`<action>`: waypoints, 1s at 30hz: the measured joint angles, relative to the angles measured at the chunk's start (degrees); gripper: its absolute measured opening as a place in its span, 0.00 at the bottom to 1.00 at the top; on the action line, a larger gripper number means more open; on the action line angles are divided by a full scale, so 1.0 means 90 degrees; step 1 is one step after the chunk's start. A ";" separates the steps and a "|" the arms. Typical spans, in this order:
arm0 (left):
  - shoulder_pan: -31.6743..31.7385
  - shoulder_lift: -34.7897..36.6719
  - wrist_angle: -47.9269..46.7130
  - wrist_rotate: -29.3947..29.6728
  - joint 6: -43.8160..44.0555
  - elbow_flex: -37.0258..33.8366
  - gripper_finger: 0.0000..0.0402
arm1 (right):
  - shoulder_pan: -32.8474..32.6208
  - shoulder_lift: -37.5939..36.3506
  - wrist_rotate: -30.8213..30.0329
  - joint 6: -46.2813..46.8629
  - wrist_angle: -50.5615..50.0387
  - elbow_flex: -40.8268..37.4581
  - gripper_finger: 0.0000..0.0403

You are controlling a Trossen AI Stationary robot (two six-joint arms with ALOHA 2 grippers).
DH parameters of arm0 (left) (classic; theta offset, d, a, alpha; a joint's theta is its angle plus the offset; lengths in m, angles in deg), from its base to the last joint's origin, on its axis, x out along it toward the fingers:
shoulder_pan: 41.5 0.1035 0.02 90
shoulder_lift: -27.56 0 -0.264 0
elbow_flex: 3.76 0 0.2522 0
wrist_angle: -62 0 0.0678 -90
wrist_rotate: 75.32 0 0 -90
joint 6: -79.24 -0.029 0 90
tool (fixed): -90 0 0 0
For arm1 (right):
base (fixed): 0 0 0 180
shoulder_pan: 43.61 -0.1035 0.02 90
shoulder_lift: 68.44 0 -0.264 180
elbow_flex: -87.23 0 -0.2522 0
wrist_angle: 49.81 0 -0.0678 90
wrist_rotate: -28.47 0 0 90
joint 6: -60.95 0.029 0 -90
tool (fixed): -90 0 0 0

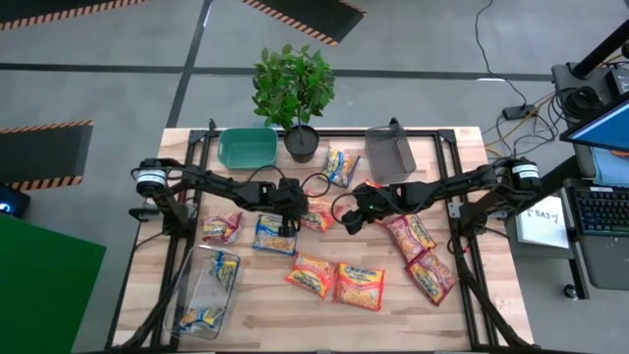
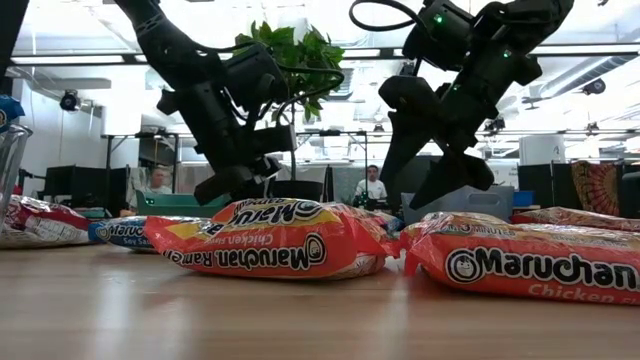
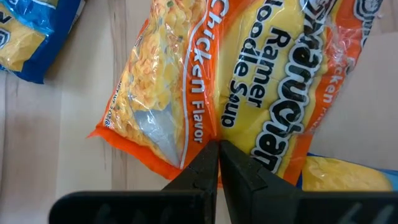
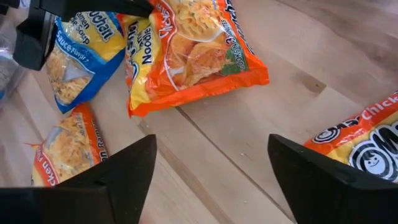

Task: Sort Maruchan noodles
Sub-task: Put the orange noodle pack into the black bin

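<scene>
Both arms reach inward to mid-tabletop. The left gripper (image 1: 286,228) points down, its jaws pressed together. The right gripper (image 1: 351,222), just beside it, hangs with jaws spread wide.

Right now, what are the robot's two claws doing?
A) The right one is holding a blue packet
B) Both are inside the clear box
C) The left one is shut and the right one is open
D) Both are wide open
C: the left claw has its fingers pressed together above an orange noodle packet, while the right claw stands spread wide over bare wooden table, holding nothing.
</scene>
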 joint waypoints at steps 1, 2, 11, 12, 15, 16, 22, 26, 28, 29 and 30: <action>0.0000 0.0000 0.0002 0.0000 0.0000 -0.0002 0.00 | 0.0000 0.0000 0.0000 -0.0009 0.0000 0.0000 0.74; 0.0000 0.0000 0.0004 0.0000 0.0002 -0.0002 0.00 | 0.0000 0.0000 0.0000 -0.0020 0.0000 0.0000 0.74; 0.0000 0.0000 0.0034 0.0000 0.0023 -0.0007 0.00 | -0.0002 0.0000 -0.0138 0.0000 0.0177 0.0000 0.75; 0.0000 0.0000 0.0035 0.0000 0.0024 -0.0007 0.00 | -0.0002 0.0000 -0.0167 0.0013 0.0181 0.0000 0.75; 0.0000 0.0000 0.0036 0.0000 0.0024 -0.0009 0.00 | -0.0009 0.0000 -0.0405 0.0115 0.0186 -0.0036 0.75; 0.0000 0.0000 0.0036 0.0000 0.0024 -0.0009 0.00 | -0.0015 0.0000 -0.0515 0.0129 0.0184 -0.0052 0.75; 0.0000 0.0000 0.0041 0.0000 0.0024 -0.0009 0.00 | -0.0015 0.0001 -0.0963 0.0173 0.0391 -0.0084 0.76; 0.0000 -0.0002 0.0061 -0.0003 0.0024 -0.0012 0.00 | -0.0065 0.0229 -0.0991 0.0288 0.0803 -0.0090 0.76; 0.0000 -0.0002 0.0076 -0.0033 0.0024 -0.0012 0.00 | -0.0157 0.0525 -0.0916 0.0436 0.1166 -0.0090 0.76; 0.0000 -0.0005 0.0082 -0.0041 0.0024 -0.0014 0.00 | -0.0198 0.0706 -0.0857 0.0472 0.1320 -0.0090 0.76; 0.0000 -0.0007 0.0085 -0.0046 0.0024 -0.0014 0.00 | -0.0228 0.0881 -0.0830 0.0516 0.1520 -0.0090 0.76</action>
